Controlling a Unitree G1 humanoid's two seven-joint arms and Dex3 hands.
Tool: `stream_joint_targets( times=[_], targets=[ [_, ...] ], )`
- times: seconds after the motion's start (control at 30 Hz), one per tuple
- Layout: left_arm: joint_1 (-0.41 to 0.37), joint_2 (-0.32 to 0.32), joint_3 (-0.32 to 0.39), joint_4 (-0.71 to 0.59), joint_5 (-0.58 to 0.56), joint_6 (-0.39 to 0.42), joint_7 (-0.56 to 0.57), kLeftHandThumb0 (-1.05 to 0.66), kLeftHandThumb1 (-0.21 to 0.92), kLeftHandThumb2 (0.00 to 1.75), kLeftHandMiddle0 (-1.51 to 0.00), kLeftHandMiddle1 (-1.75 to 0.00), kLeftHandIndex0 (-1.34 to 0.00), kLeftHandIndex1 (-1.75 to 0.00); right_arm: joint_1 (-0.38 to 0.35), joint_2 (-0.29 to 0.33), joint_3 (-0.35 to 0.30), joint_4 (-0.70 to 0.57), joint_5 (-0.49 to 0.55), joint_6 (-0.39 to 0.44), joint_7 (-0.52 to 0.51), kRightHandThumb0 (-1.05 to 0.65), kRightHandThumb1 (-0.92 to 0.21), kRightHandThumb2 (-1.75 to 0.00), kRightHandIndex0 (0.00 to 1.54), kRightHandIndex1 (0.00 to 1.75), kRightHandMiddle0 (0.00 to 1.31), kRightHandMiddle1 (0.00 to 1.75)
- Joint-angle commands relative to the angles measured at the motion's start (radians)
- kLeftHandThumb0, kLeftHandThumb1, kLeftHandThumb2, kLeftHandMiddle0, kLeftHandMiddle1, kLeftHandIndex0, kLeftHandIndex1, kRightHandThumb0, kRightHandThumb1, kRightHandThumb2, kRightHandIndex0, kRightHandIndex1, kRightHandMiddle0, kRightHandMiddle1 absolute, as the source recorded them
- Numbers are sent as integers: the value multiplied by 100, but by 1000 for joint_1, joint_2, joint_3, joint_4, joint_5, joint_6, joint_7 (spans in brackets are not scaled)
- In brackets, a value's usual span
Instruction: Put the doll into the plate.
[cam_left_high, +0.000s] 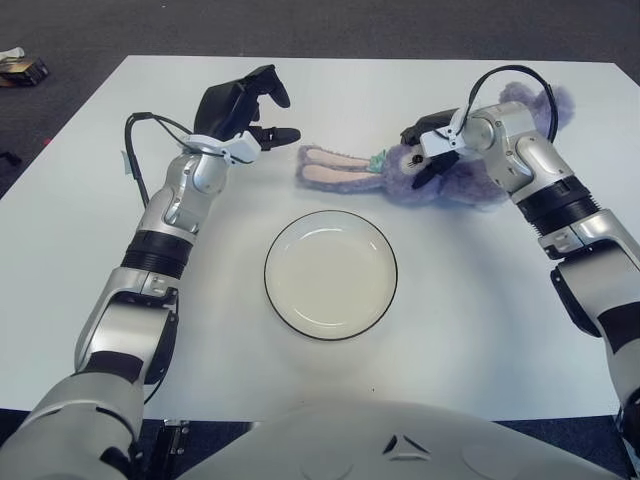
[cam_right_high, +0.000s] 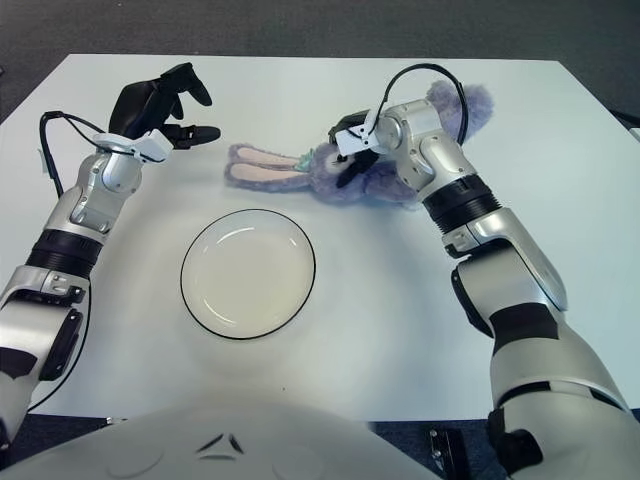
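The purple plush rabbit (cam_left_high: 440, 170) lies ears-leftward along the tabletop's far edge beyond the plate (cam_left_high: 330, 274), the right hand (cam_left_high: 432, 150) closing on its head, nearer than the open-fingered left hand (cam_left_high: 245, 115).

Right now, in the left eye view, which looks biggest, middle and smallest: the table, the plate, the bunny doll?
1. The table looks by far the biggest.
2. and 3. The plate and the bunny doll are too close to rank; the right hand covers part of the doll.
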Motion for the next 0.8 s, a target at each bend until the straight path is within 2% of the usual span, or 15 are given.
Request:
stream_joint_targets(
  times=[0.0, 0.17, 0.3, 0.4, 0.6, 0.77],
  targets=[
    [-16, 3, 12, 7, -8, -7, 14, -37, 92, 24, -68, -175, -50, -143, 29, -5, 1, 41, -17, -4, -47, -14, -87, -2, 101, 170, 82, 167],
    [-16, 3, 13, 8, -8, -8, 14, -37, 92, 24, -68, -175, -50, -143, 25, -5, 7, 53, -13, -8, -63, -11, -86, -1, 104, 174, 83, 173],
    [-14, 4, 17, 1, -12, -8, 13, -37, 92, 24, -67, -175, -50, -143, 66, -2, -28, -18, -27, 60, -146, -10, -87, -2, 104, 174, 82, 174],
    [-13, 4, 17, -2, -12, -7, 12, -37, 92, 24, -67, -175, -50, -143, 81, 0, -38, -44, -29, 93, -165, -9, -87, -2, 103, 175, 80, 175],
    [-13, 5, 16, -2, -14, -6, 12, -37, 92, 24, -67, -175, -50, -143, 90, -1, -37, -63, -31, 115, -171, -8, -88, -3, 103, 175, 79, 175],
    [-11, 6, 18, -6, -16, -7, 13, -37, 92, 24, -67, -175, -50, -143, 132, -7, -68, -127, -25, 145, -212, -7, -89, -4, 102, 175, 78, 175]
  ],
)
